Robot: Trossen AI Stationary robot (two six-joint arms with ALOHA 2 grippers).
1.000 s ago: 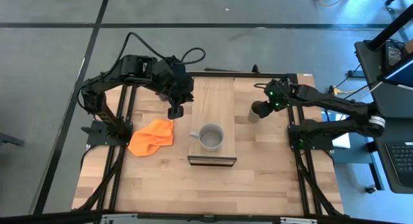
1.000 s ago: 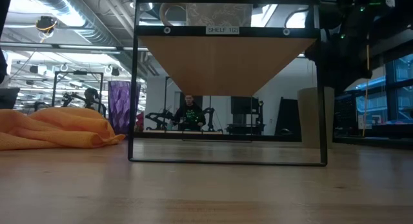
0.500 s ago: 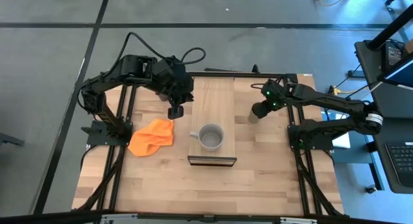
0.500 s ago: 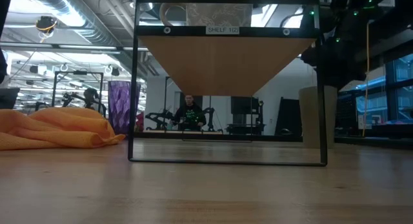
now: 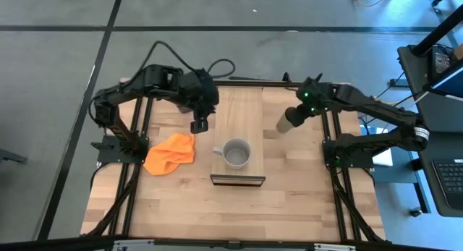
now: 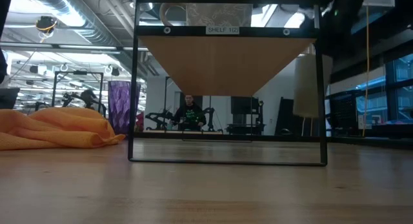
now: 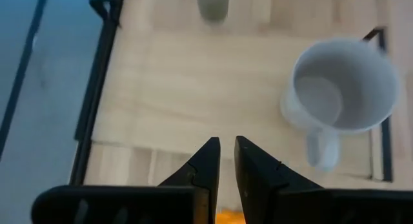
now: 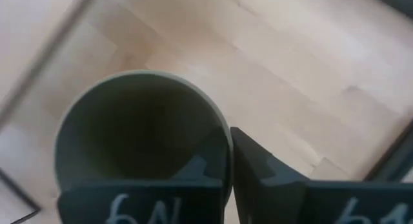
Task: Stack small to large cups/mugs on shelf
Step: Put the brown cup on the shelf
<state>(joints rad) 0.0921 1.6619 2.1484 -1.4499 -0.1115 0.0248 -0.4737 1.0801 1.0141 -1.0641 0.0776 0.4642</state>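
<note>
My right pincer (image 5: 296,115) pinches the rim of the olive-green cup (image 5: 286,121), one finger inside and one outside, and the low view shows the cup hanging clear of the tabletop (image 5: 289,200). The grey mug (image 5: 236,153) already stands on the shelf (image 5: 237,180), inward from this pincer and nearer the table's front. I judge one vessel placed and this cup in transit. My left pincer (image 5: 198,125) hangs with fingers pressed nearly together, the mug just ahead of it and the cloth close by. The surface is pale wood planks in a black frame; beyond it lies grey flooring, and a person sits far back in the workshop.
</note>
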